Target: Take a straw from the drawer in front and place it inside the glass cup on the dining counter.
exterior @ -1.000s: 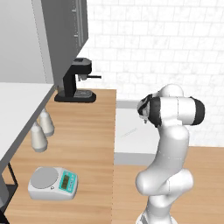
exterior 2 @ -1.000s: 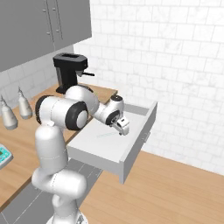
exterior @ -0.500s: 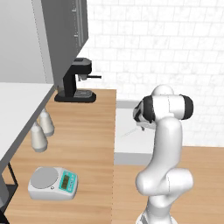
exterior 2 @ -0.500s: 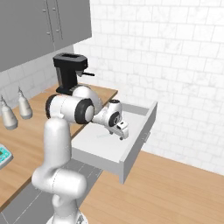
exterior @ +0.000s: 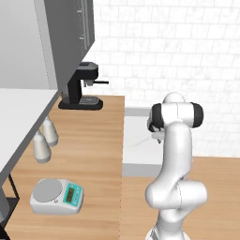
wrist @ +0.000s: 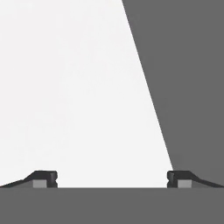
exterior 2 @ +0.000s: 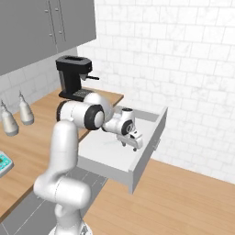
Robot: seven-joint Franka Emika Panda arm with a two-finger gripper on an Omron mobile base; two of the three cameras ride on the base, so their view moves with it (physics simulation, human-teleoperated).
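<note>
Jaws: wide apart on my end, nothing between them; gripper point(exterior 2: 130, 143) hangs over the open drawer point(exterior 2: 137, 160), both fingertips point(wrist: 43, 177) far apart in the hand view.
Straw: I see the straw point(exterior: 139, 141) as a thin pale line lying flat on the drawer floor, just left of the hand in the left base view; faint streak at point(exterior 2: 110, 142) in the right base view. Not touched as far as I can tell.
Drawer: pulled out from the wall counter point(exterior: 93, 140), pale inside, grey front toward the room.
Arm pose: arm point(exterior: 176, 154) rises upright from the base, elbow folded at drawer height, forearm reaching forward, wrist bent so the hand points down into the drawer.
Hand view: pale drawer floor on the left, dark grey area on the right, slanted edge between.
Change vs earlier: arm has drawn in and stands straighter; hand sits lower and nearer the drawer's front. Jaws unchanged, straw unmoved.
Around: coffee machine point(exterior: 82, 89) at the counter's back, two bottles point(exterior: 44, 140) and a kitchen scale point(exterior: 57, 196) to the left.
</note>
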